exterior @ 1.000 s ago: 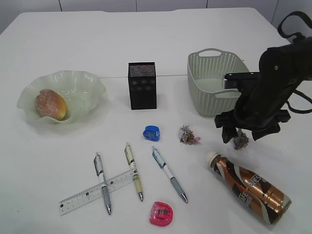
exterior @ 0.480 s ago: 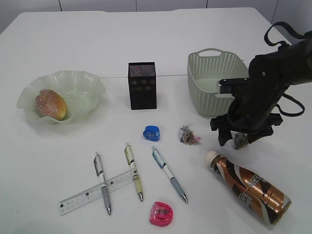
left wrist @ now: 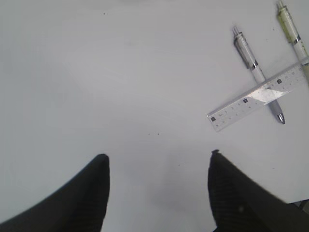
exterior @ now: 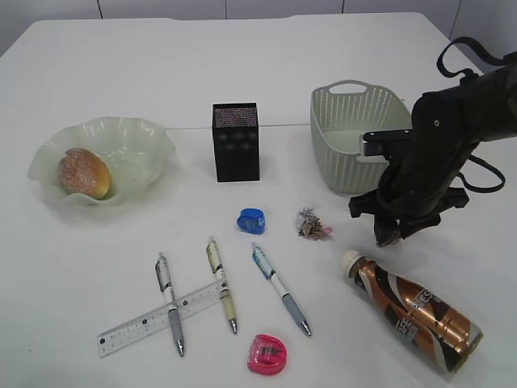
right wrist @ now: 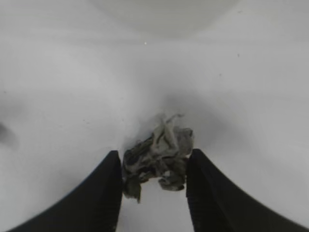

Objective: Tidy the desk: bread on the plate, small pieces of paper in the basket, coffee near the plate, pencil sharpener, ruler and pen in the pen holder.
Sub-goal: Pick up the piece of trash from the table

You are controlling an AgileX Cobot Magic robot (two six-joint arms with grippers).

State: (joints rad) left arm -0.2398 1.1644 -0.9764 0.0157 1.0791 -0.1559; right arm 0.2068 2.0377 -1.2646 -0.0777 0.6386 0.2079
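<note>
Paper, a crumpled grey wad [right wrist: 158, 155], sits on the white counter [exterior: 242, 65] at about six o'clock from the grey-green perforated plastic basket [exterior: 355, 141]. It looks featherlight, soft and springy, so I'd take it across its middle. The right claw [right wrist: 153, 186] pinches its sides; the left claw [left wrist: 158, 193] hangs spread over bare counter.
</note>
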